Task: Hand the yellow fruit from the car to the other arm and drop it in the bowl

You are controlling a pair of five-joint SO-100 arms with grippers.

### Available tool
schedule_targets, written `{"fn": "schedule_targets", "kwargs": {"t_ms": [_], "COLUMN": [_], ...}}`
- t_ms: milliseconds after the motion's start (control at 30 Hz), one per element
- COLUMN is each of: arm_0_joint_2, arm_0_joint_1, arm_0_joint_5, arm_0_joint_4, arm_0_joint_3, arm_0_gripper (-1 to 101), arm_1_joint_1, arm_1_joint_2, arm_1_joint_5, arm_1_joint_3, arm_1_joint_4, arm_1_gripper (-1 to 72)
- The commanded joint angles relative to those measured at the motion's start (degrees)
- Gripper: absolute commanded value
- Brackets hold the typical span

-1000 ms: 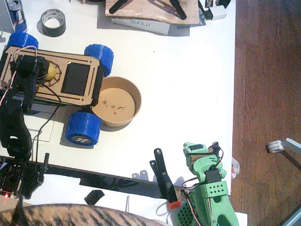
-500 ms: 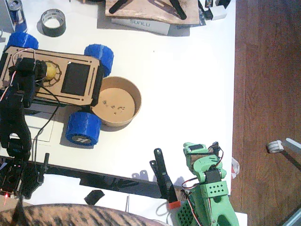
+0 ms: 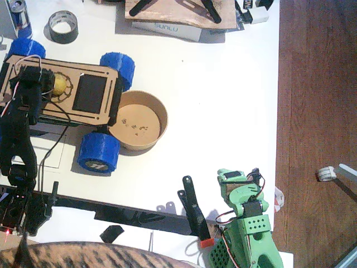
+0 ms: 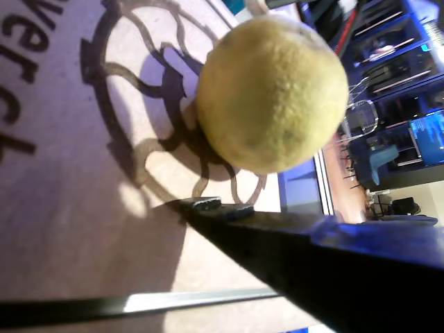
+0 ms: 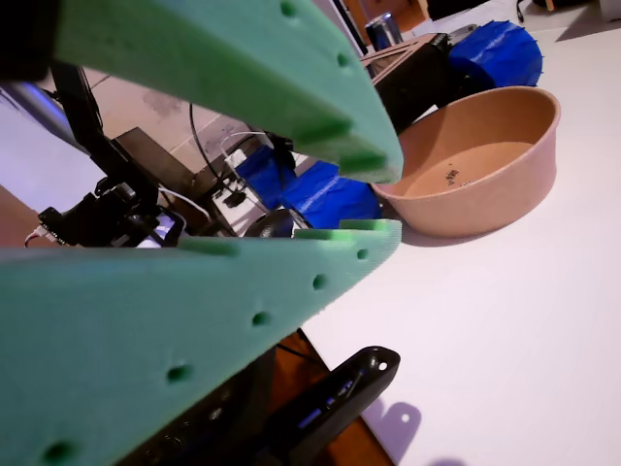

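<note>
White tabletop (image 3: 223, 100), viewed from above. Car (image 3: 83, 92): light-wood deck with engraved round pattern and black square panel, blue wheels at the corners, standing at the left of the tabletop. Yellow fruit (image 3: 58, 84): round, dull yellow, resting on the engraved pattern of the car deck; in a wrist view the fruit (image 4: 272, 94) sits on the wood with a dark gripper finger (image 4: 305, 260) lying low beside it, a gap of deck showing between finger and fruit. Left arm: black, reaching up from the lower left edge, its gripper (image 3: 34, 84) over the deck just beside the fruit; jaws spread, nothing pinched. Bowl (image 3: 139, 120): round, shallow, tan, small crumbs inside, touching the car's right side between two wheels. Right arm (image 3: 245, 223): bright green, perforated, at the bottom edge right of centre, well apart from car and bowl; in a wrist view its green gripper (image 5: 383, 199) shows jaws spread, empty, pointing toward the bowl (image 5: 475, 165). Grey tape roll (image 3: 62, 26): top left. Wooden board with black legs (image 3: 178, 11): top edge.
</note>
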Motion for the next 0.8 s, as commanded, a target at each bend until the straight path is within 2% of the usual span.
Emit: {"fn": "schedule_targets", "kwargs": {"t_ms": [0, 767], "arm_0_joint_2": [-0.09, -0.88], "arm_0_joint_1": [0.44, 4.48], "arm_0_joint_5": [0.79, 0.09], "arm_0_joint_4": [2.11, -3.34], "arm_0_joint_3": [-5.63, -6.06], "arm_0_gripper": [40, 40], "arm_1_joint_1": [-0.35, -0.35], "arm_1_joint_2": [0.44, 0.44], "arm_1_joint_5": [-0.09, -0.09], "arm_1_joint_3": [-2.55, -2.55], "arm_1_joint_4": [0.26, 0.26], "arm_1_gripper": [0.0, 0.0]}}
